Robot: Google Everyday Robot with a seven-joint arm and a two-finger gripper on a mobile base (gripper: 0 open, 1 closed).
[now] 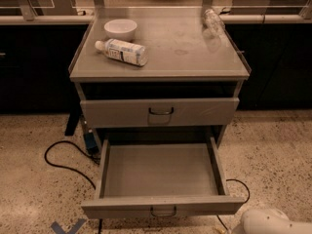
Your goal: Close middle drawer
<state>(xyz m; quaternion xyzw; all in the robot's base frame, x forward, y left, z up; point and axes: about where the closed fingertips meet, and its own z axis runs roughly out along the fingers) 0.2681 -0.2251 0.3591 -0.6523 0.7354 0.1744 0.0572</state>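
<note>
1. Middle drawer (161,172) stands pulled far out toward 6 o'clock, with its tray bare and its handle (163,212) at the bottom edge of view.
2. The gripper (268,222) shows only as a white rounded shape at 5 o'clock, just right of the drawer's front corner. I cannot tell whether it is apart or together.
3. A push from that corner, off the handle's line, could skew the drawer so that it binds on its rails.
4. A hard shove could jolt the cabinet. The bottle (122,51) lying on its side at 11 o'clock could then roll toward the bowl (120,28) or off the edge.
5. The upper drawer (159,112) juts out slightly at 12 o'clock, so a high approach could strike it instead.
6. The cable (63,160) loops on the floor at 8 o'clock and could snag the base.
</note>
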